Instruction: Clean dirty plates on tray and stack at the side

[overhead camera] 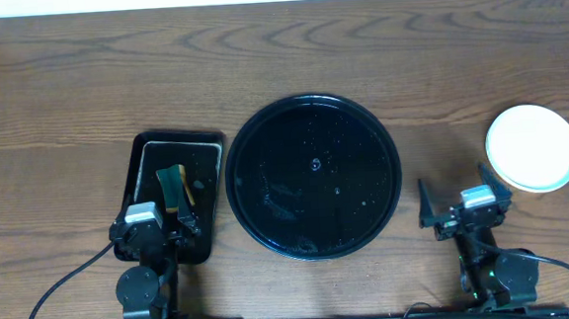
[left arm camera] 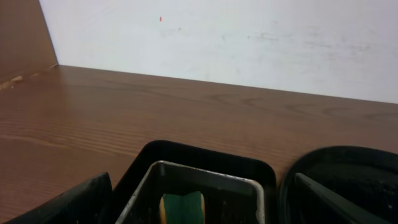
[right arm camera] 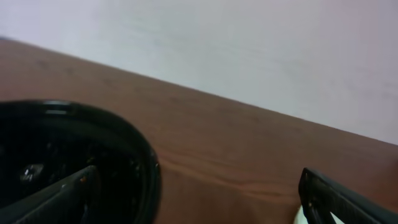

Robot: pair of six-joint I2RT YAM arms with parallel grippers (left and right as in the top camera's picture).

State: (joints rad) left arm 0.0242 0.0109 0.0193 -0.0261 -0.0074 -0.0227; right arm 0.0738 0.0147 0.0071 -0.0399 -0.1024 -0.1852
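The plates (overhead camera: 533, 147) sit on the table (overhead camera: 258, 52) at the far right, apart from the round black tray (overhead camera: 353, 145). From overhead they glare to a flat white disc, so their colours, any smears and how many are stacked cannot be made out. The right wrist view catches only a pale sliver at its bottom edge. The tray lies at the table's centre, its glossy floor showing pale specks and streaks that may be wet or reflections. Just left of it is a rectangular black tray (overhead camera: 179, 137) holding a metal pan (overhead camera: 204, 164). In the pan is a green and yellow sponge (overhead camera: 172, 184), its lower part cut off in the left wrist view. The left claw (overhead camera: 154, 215) hangs over that tray's near end, spread wide and holding nothing. The right claw (overhead camera: 463, 190), between the round tray and the plates, is likewise spread wide with nothing in it.
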